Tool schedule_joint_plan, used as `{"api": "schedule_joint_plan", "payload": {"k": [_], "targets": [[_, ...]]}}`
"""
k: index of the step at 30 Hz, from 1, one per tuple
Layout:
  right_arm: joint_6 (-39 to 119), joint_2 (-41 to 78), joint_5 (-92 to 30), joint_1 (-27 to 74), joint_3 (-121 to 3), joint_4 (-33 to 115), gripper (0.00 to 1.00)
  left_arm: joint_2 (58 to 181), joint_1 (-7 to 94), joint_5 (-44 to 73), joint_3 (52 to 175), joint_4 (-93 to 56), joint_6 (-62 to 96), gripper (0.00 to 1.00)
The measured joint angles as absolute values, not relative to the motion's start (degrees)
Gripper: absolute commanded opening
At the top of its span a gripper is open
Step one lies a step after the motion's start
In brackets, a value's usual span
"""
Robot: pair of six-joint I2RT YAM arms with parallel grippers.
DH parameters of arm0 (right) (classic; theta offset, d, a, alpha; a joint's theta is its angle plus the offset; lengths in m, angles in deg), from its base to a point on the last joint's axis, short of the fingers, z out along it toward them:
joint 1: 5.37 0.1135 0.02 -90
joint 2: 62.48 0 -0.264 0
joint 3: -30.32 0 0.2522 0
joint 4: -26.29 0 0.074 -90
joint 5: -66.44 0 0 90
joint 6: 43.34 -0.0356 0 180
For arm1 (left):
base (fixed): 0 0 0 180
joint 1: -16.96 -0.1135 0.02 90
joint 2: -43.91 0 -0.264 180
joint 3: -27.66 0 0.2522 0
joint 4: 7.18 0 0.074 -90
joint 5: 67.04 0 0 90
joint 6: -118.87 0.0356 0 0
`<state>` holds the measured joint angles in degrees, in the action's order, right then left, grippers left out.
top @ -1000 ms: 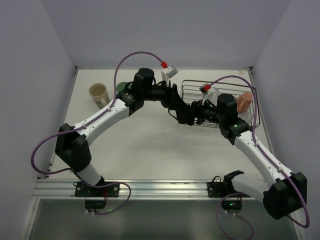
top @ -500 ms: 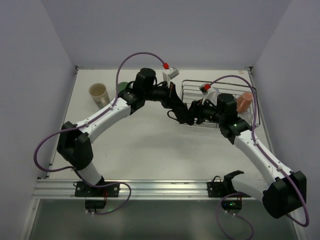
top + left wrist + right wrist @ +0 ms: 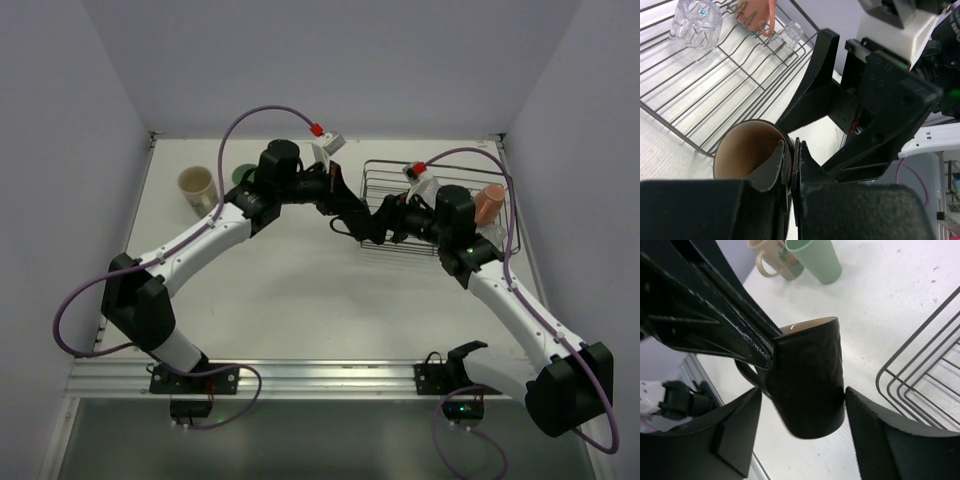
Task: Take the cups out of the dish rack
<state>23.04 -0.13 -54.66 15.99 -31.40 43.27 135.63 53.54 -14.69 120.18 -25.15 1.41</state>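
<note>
From above, both pairs of jaws meet just beside the left edge of the dish rack (image 3: 440,172). Left wrist: the left jaws are closed on the rim of the brown cup (image 3: 742,150). Right wrist: the right jaws stand open astride its body, so the left alone seems to carry it.

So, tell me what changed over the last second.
The left gripper closed onto the rim of the dark brown cup, which still sits between the fingers of the right gripper. The left arm swung slightly leftward. The dish rack, the pink cup in it and the cream cup stayed put.
</note>
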Motion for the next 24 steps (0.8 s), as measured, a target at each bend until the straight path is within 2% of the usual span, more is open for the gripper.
{"api": "schedule_joint_plan", "payload": {"k": [2, 3, 6, 13, 20, 24], "targets": [[21.71, -0.13, -54.33, 15.77, -31.40, 41.64, 0.81, 134.72, 53.32, -13.94, 118.85, -24.08, 0.78, 0.00], [20.96, -0.29, -54.31, 15.58, -31.40, 40.87, 0.88, 134.34, 53.19, -13.22, 118.02, -23.38, 0.38, 0.00], [19.65, -0.72, -54.18, 15.58, -31.38, 39.36, 0.98, 133.54, 52.47, -10.60, 116.38, -23.07, -0.32, 0.00], [18.97, -2.08, -53.85, 15.55, -31.30, 38.07, 0.99, 132.09, 49.93, -2.34, 114.89, -23.40, -0.51, 0.00], [18.95, -3.94, -51.88, 15.55, -29.39, 37.77, 0.99, 132.42, 49.63, 14.99, 115.29, -25.78, 3.03, 0.00], [18.97, -5.29, -50.04, 15.55, -27.95, 37.79, 0.99, 136.49, 49.65, 25.92, 118.26, -26.02, 6.33, 0.00]]}}
